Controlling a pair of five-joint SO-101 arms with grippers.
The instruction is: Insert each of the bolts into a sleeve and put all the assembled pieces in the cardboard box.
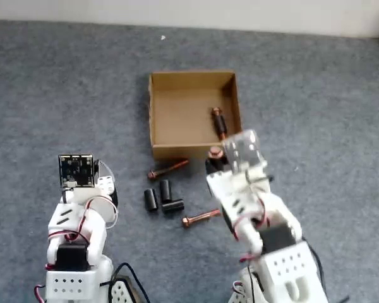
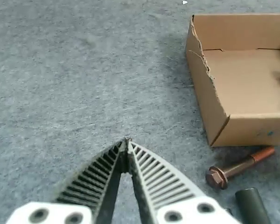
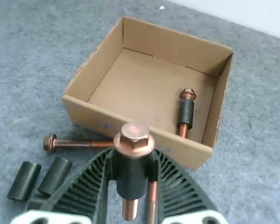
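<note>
Gripping a black sleeve [image 3: 129, 179] with a copper bolt [image 3: 133, 140] standing upright through it, the right hand [image 3: 130, 161] is clenched at the near wall of the cardboard box [image 3: 172, 44], inside which another assembled piece [image 3: 186, 111] lies along a side wall. On the grey surface [image 1: 50, 95] before the box lie a loose bolt [image 1: 168, 168], a second bolt [image 1: 201, 218] and three empty sleeves [image 1: 151, 199] clustered between them. The left hand [image 2: 127, 144] is clenched on nothing, tips touching, over bare surface beside the box.
</note>
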